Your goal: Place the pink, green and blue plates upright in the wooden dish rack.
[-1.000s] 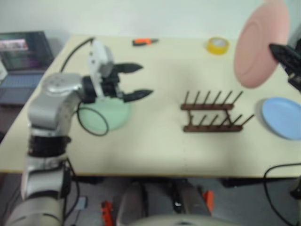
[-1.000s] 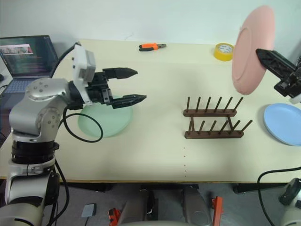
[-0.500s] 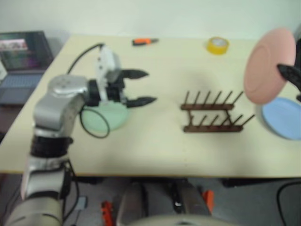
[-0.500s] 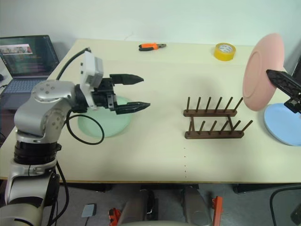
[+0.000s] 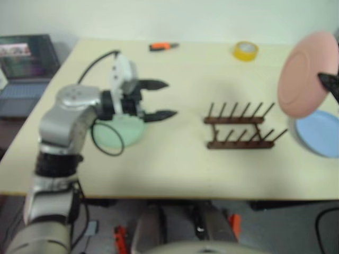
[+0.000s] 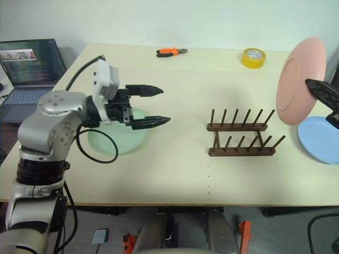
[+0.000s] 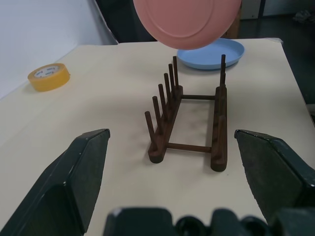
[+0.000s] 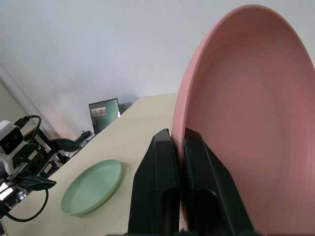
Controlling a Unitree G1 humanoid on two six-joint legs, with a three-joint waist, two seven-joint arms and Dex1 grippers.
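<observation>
Pink plate held up in the air, right of the rack.

The right gripper (image 8: 178, 147) is closed on the rim of the pink plate (image 6: 301, 79), which stands almost upright above the blue plate (image 6: 320, 138), right of the empty wooden dish rack (image 6: 242, 138). The left gripper (image 6: 157, 106) has its fingers wide apart and holds nothing; it hovers over the right edge of the green plate (image 6: 117, 138), which lies flat on the table (image 6: 175, 169).

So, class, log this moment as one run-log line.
right gripper: shut on pink plate, airborne | left gripper: open, empty | wooden dish rack: empty
</observation>
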